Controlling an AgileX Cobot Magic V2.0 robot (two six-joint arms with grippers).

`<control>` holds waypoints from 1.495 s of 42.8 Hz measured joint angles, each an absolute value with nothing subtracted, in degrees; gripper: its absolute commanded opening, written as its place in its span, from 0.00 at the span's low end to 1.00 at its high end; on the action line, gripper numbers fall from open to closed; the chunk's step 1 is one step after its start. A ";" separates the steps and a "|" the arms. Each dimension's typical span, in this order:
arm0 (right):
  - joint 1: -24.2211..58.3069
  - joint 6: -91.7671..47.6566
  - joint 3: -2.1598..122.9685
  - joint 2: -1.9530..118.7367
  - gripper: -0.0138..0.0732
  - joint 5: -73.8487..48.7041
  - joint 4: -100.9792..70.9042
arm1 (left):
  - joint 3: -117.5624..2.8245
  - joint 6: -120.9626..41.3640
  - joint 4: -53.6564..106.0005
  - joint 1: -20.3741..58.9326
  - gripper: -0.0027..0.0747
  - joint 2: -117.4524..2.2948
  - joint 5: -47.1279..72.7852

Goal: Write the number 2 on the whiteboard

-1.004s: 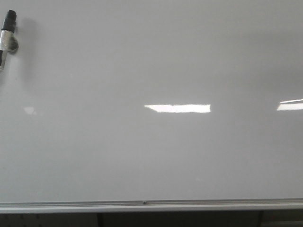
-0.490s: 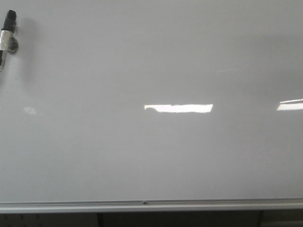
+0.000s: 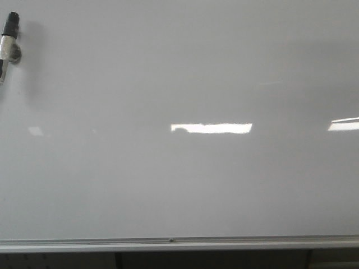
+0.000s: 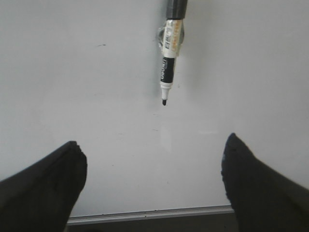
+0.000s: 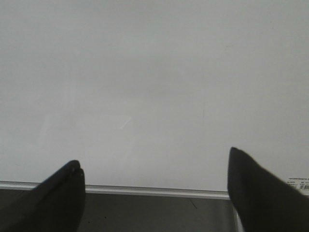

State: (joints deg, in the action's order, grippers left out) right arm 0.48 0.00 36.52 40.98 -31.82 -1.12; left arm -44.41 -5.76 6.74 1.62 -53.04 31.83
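One whiteboard (image 3: 179,185); one marker (image 4: 168,72)

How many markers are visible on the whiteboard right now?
1. The marker sits on the whiteboard at its upper left corner in the front view, uncapped, ahead of the open left gripper. None is visible elsewhere.

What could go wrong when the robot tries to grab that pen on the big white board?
The marker hangs tip-down with its cap off, so a clumsy grab might smear ink where no 2 is wanted. It sits far off at the whiteboard corner; the open left pincer is not around it yet and might bump it loose. Bright reflections could perhaps hide thin strokes from the camera.
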 measured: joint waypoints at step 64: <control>0.48 0.00 36.52 40.98 0.87 -31.82 -1.12 | -57.07 -6.93 6.74 4.94 0.27 -89.65 13.21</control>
